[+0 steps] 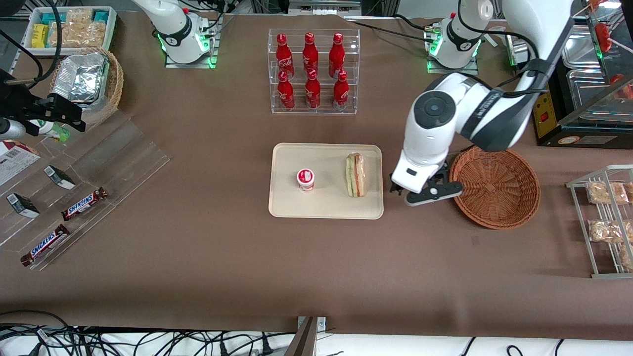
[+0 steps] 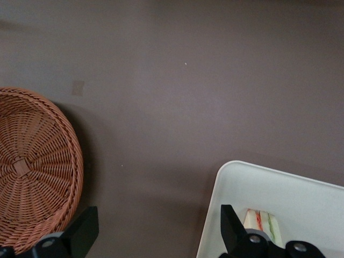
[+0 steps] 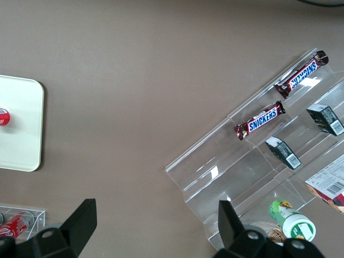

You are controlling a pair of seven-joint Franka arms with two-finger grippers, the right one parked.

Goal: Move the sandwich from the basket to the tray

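One sandwich (image 1: 355, 174) lies on the tray (image 1: 287, 205); the gripper (image 1: 398, 191), jaws released, hangs between tray and basket (image 1: 497, 186).

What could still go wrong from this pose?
1. The open left gripper hangs high between the cream rectangular plastic tray and the empty round reddish-brown wicker basket; a sideways retreat should clear the basket rim.
2. The clear-wrapped triangular sandwich stands on a narrow edge near the tray's rim, so a nudge could tip it, possibly toward the small red-and-white lidded cup.
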